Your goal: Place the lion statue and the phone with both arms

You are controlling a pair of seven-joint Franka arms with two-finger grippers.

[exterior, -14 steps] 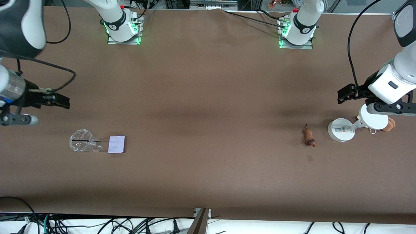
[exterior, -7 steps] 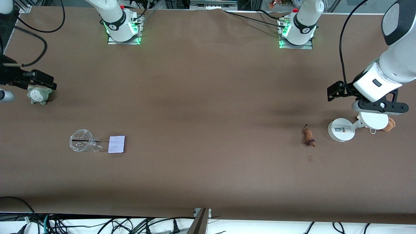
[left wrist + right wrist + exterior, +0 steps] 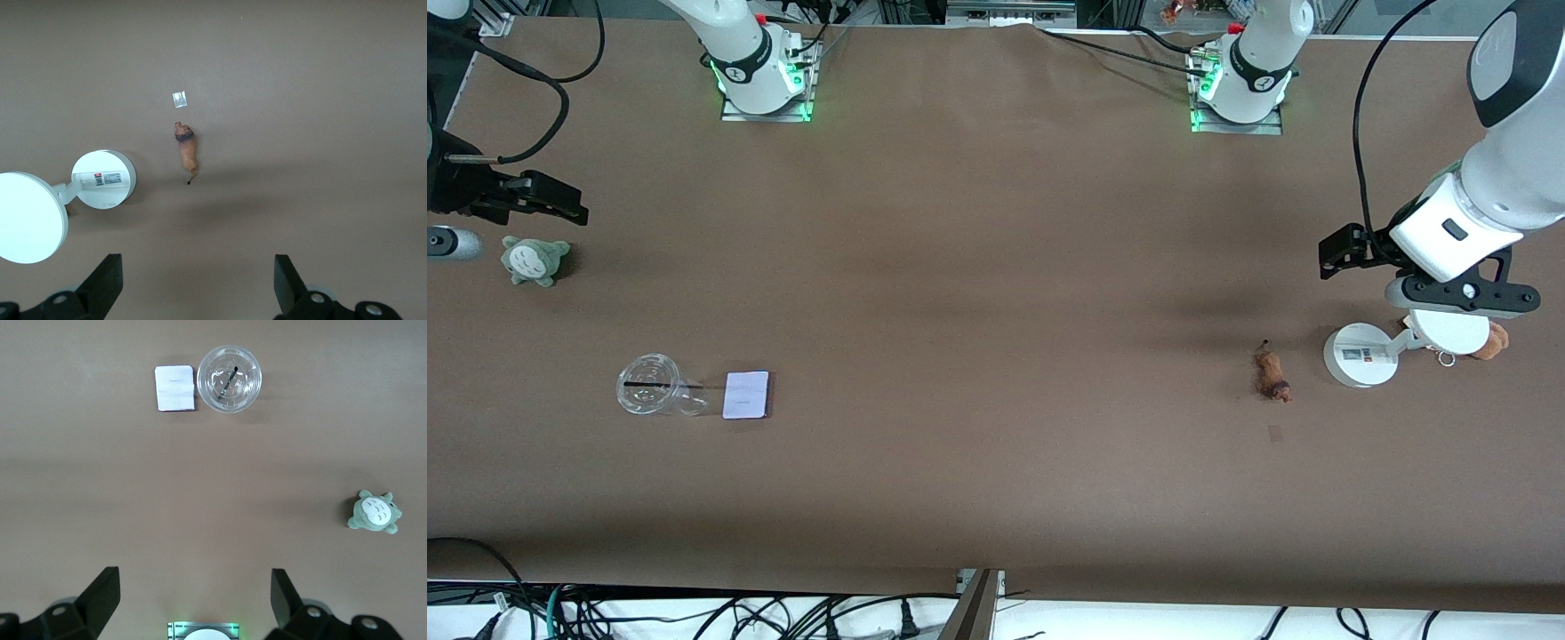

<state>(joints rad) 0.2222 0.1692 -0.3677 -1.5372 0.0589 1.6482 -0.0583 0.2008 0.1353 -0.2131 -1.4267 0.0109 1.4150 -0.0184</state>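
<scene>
Both the left gripper (image 3: pixel 193 283) and right gripper (image 3: pixel 193 597) hover open, seemingly empty.

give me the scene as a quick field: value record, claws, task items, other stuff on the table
left claw: open, up over the table near the white round disc stand, holding nothing
right claw: open, over the right arm's end of the table near the grey-green plush toy, holding nothing
small orange-brown lion statue: lying on the brown table, beside the disc stand, apart from it
flat pale lavender-white phone: lying flat beside the clear plastic cup
tan plush toy: partly hidden by the stand's upper disc
</scene>
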